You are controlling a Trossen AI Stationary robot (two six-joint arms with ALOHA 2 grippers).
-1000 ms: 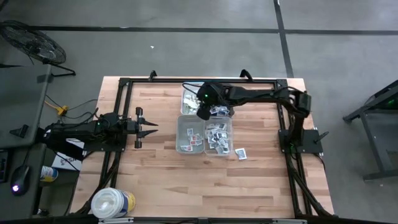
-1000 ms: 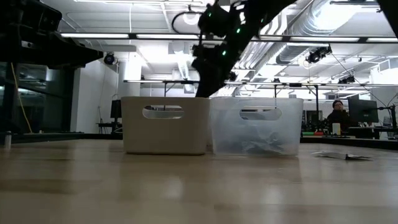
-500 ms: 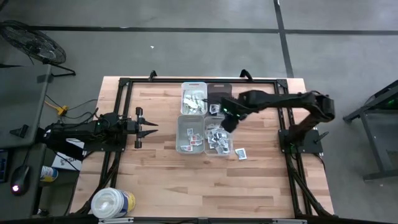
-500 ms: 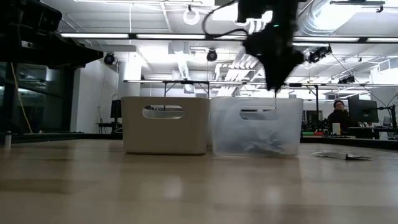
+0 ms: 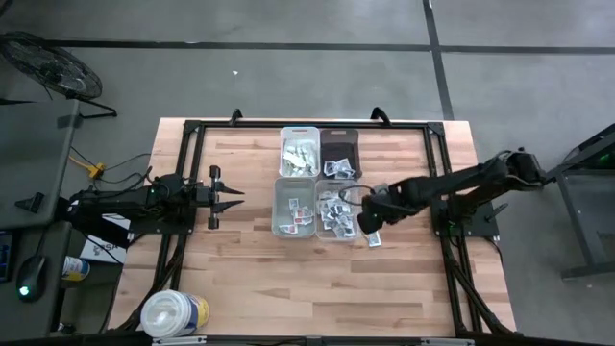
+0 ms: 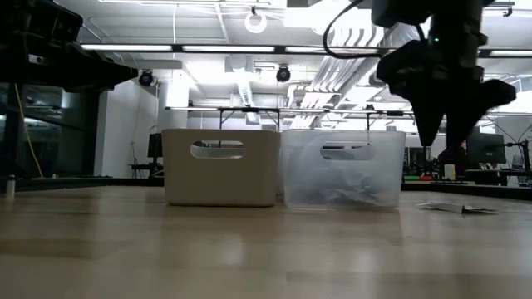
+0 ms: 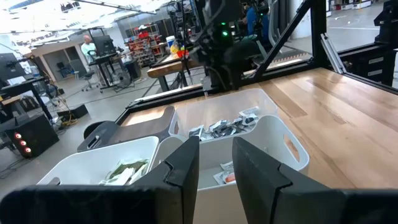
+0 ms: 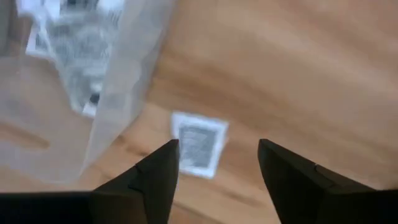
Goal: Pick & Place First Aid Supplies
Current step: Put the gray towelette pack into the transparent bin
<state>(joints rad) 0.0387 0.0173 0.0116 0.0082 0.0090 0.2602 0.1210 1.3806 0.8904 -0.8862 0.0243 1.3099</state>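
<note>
Right pincer point(image 8: 214, 168) spread wide, empty, hovering over loose packet point(image 8: 199, 144) lying flat on tabletop point(image 8: 298, 68), just beside clear bin point(image 8: 93, 93); left arm far off.

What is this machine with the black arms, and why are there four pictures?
It's a robot with two arms, each ending in a claw. One camera looks down from above, one sits at table height, and each wrist carries one. On the wooden table stand small bins with little first-aid packets inside. The right claw is open above a loose packet lying on the table beside the clear bin. It holds nothing. The left claw waits at the side, empty.
</note>
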